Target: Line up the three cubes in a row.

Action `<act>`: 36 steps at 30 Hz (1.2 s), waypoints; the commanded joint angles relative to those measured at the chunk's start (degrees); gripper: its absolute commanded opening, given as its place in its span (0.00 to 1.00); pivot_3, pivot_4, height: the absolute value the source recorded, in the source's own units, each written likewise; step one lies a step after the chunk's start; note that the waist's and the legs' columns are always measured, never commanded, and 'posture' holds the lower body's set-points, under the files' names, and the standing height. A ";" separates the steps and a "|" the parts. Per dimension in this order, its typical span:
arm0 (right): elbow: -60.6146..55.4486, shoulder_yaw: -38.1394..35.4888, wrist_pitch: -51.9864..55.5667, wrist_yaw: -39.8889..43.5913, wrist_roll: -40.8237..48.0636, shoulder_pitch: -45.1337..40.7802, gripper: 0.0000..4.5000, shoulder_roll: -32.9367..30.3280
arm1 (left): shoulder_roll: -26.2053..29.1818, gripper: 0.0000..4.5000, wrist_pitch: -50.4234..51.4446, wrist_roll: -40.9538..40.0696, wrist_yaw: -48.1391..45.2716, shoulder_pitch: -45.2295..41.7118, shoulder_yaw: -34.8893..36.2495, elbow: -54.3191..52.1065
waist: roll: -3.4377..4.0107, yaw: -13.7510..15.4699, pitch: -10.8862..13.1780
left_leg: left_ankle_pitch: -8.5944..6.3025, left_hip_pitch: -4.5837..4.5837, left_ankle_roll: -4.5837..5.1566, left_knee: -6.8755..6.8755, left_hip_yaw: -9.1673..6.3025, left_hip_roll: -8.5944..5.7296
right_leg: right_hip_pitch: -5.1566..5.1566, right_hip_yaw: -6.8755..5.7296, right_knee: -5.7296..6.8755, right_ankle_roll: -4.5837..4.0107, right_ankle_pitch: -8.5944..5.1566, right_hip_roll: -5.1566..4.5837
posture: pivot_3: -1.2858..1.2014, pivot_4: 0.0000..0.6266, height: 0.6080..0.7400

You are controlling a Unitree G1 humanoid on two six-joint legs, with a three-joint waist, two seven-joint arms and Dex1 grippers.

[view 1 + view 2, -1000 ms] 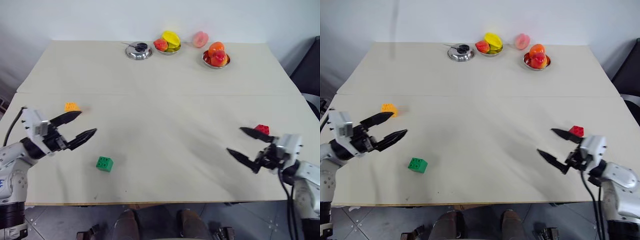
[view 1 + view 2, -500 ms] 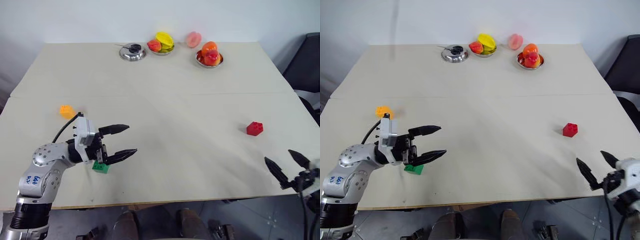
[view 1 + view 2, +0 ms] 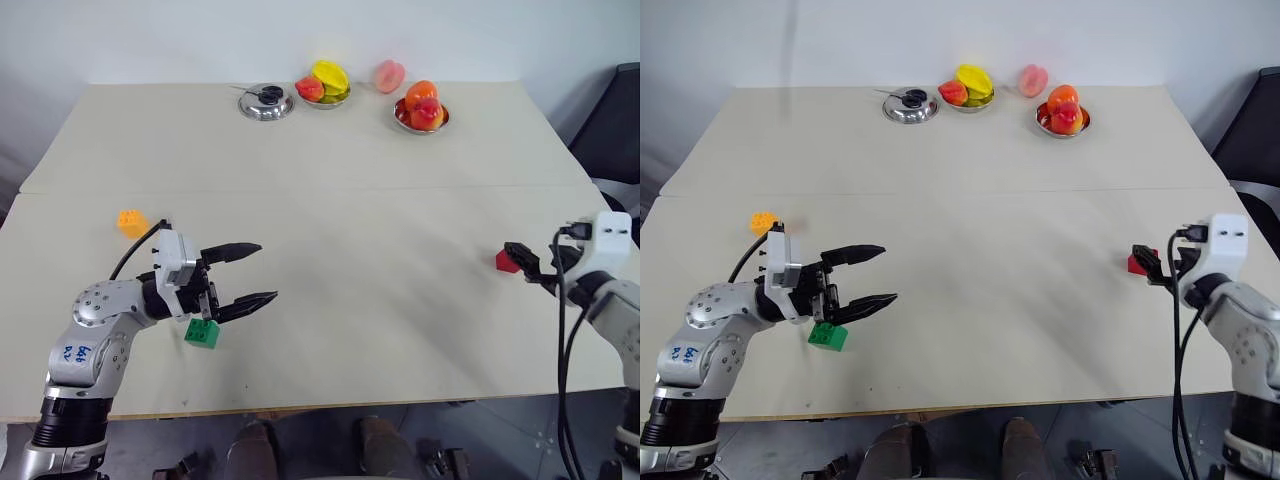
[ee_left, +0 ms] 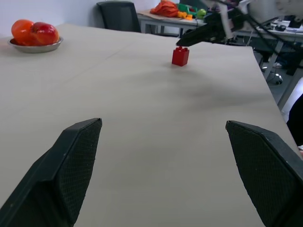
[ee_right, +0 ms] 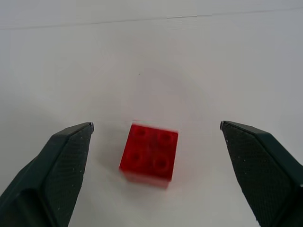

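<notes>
A wide, pale beige table (image 3: 330, 200) is set against a plain light wall, with a seam running across it from side to side. At the far edge a small steel lid (image 3: 265, 103) is seen beside a bowl of yellow and red fruit (image 3: 327, 84), a loose peach-coloured fruit (image 3: 388, 75) and a second steel bowl (image 3: 422, 111) holding orange and red fruit.

The three studded blocks are spread well apart, not in a row. The orange-yellow block (image 3: 131, 222) lies near the table's left edge. The green block (image 3: 202, 333) lies nearer the front edge, just beside and partly under the left gripper (image 3: 255, 273), whose two black fingers are spread wide and point level toward the table's middle with nothing between them. The red block (image 5: 149, 152) sits on the right side of the table, studs up. The right gripper (image 3: 522, 257) is poised close over it, fingers parted wide to either side in the right wrist view, and the block is not touched by either pad. In the left wrist view the red block is seen far across the table with the right gripper's dark fingers above it.
</notes>
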 commanded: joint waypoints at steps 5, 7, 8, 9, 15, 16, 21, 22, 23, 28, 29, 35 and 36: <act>7.23 1.35 -1.52 0.44 -4.12 -4.41 0.91 0.83 | 0.74 1.00 -0.68 -0.06 1.03 0.41 1.90 -2.42 | 0.01 -0.01 0.00 | 0.00 -0.04 0.00 0.03 0.03 0.00 | -0.02 0.01 0.00 0.02 0.01 -0.01 | 0.52 0.24 1.00; 6.51 1.74 -1.18 1.89 -3.88 -4.76 0.78 0.83 | 0.92 1.00 -0.64 -0.23 1.41 1.14 2.60 -2.94 | 0.01 -0.02 0.01 | 0.00 -0.04 0.00 0.02 0.03 0.00 | -0.03 0.01 0.00 0.02 0.01 0.00 | 0.52 0.24 1.00; 6.34 1.84 -1.01 2.60 -3.82 -4.88 0.72 0.74 | 0.97 1.00 -0.69 -0.21 1.55 1.38 2.82 -3.03 | 0.01 -0.04 0.00 | 0.00 -0.03 0.00 0.01 0.03 0.00 | -0.03 0.01 0.00 0.02 0.01 0.00 | 0.52 0.24 1.00; 6.39 1.89 -0.94 3.10 -3.92 -4.98 0.64 0.66 | 1.01 1.00 -0.81 -0.20 1.57 1.66 2.98 -3.10 | 0.01 -0.08 0.01 | 0.00 -0.03 0.00 0.01 0.03 0.00 | -0.04 0.01 0.00 0.02 0.01 0.00 | 0.52 0.24 1.00; 9.03 5.61 -2.57 11.06 -5.83 -7.23 0.34 -2.77 | 0.73 1.00 -1.37 0.06 1.74 2.78 3.52 -3.04 | 0.03 -0.10 0.02 | 0.00 -0.04 0.00 0.02 0.05 0.00 | -0.04 0.01 -0.01 0.02 0.01 0.00 | 0.52 0.24 1.00; 8.87 8.90 -3.15 17.91 -5.34 -8.37 0.34 -4.73 | 0.75 1.00 -1.48 0.02 1.61 2.95 3.69 -2.67 | 0.03 -0.10 0.02 | 0.00 -0.04 0.00 0.02 0.05 0.00 | -0.04 0.01 -0.01 0.02 0.01 0.00 | 0.52 0.24 1.00; 8.92 23.13 -23.76 51.76 -7.94 -14.58 0.34 -9.56 | 1.07 1.00 -2.42 0.46 0.43 2.89 3.90 0.06 | 0.37 -0.47 0.23 | 0.00 -0.03 0.00 -0.02 0.07 0.01 | -0.05 0.01 -0.07 0.04 0.02 0.02 | 0.52 0.24 1.00; 13.53 26.58 -31.97 56.73 -11.31 -18.09 0.34 -8.36 | 1.04 1.00 -2.54 0.61 0.25 2.47 3.74 0.82 | 0.40 -0.50 0.25 | 0.00 -0.01 0.00 -0.02 0.08 0.03 | -0.04 0.01 -0.08 0.06 0.02 0.05 | 0.52 0.24 1.00; 18.52 30.19 -37.65 61.02 -14.51 -21.85 0.34 -7.10 | 0.93 1.00 -2.65 0.76 0.19 2.01 3.53 1.41 | 0.40 -0.55 0.25 | 0.00 -0.02 0.00 -0.03 0.07 0.03 | -0.04 -0.01 -0.08 0.06 0.02 0.05 | 0.52 0.24 1.00; 37.94 36.24 -51.49 72.63 -20.62 -32.52 0.34 -1.68 | 0.49 1.00 -2.70 1.03 0.09 0.83 2.90 2.20 | 0.42 -0.62 0.30 | 0.01 0.04 -0.01 0.05 0.12 0.04 | 0.04 -0.01 -0.09 0.13 0.06 0.01 | 0.52 0.24 1.00; 42.77 36.46 -54.48 73.70 -21.42 -34.82 0.34 0.16 | 0.49 1.00 -2.56 0.89 0.17 0.78 2.96 1.99 | 0.41 -0.58 0.30 | 0.00 0.03 0.00 0.10 0.13 0.03 | 0.04 -0.01 -0.11 0.13 0.06 0.00 | 0.52 0.24 1.00; 61.82 38.28 -67.01 77.59 -27.83 -42.42 0.34 6.08 | 1.11 1.00 -2.32 0.36 0.59 1.40 4.41 1.01 | 0.48 -1.71 0.34 | 0.00 0.03 -0.01 0.12 0.18 0.03 | -0.05 -0.01 -0.06 0.08 0.03 0.01 | 0.52 0.24 1.00; 63.52 38.07 -67.85 78.51 -28.22 -42.92 0.34 6.43 | 1.16 1.00 -2.20 0.17 0.87 1.66 4.82 0.61 | 0.48 -1.84 0.34 | 0.00 0.03 -0.01 0.12 0.18 0.03 | -0.05 -0.01 -0.04 0.07 0.03 0.00 | 0.52 0.24 1.00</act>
